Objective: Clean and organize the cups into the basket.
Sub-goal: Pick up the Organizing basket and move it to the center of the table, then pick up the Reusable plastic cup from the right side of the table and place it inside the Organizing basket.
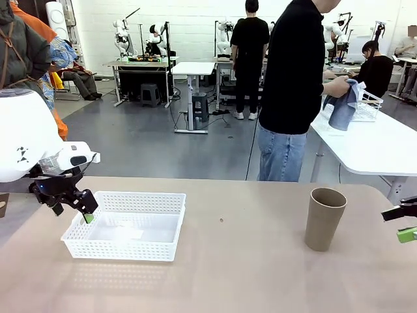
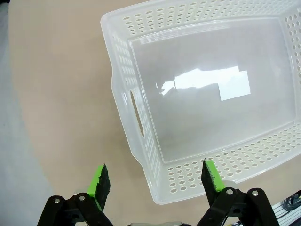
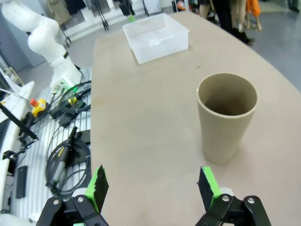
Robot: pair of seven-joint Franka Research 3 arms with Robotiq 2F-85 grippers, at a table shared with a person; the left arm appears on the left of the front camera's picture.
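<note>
One tan cup (image 1: 324,218) stands upright and empty on the table's right side; in the right wrist view the cup (image 3: 227,117) is just ahead and right of my open right gripper (image 3: 153,181), apart from it. That right gripper (image 1: 404,223) shows at the picture's right edge. The white perforated basket (image 1: 124,225) lies empty at the left. My left gripper (image 1: 71,210) hangs open over its left end; from the wrist, the left gripper (image 2: 155,181) hovers above the basket's (image 2: 141,141) handle end and near corner, with nothing between its fingers.
A person (image 1: 293,91) stands beyond the table's far edge, turned to a white side table (image 1: 378,147), holding a blue-grey thing with a cloth (image 1: 342,107). A white wire basket (image 1: 366,107) sits there. Cables and tools (image 3: 61,136) lie off the table's near side.
</note>
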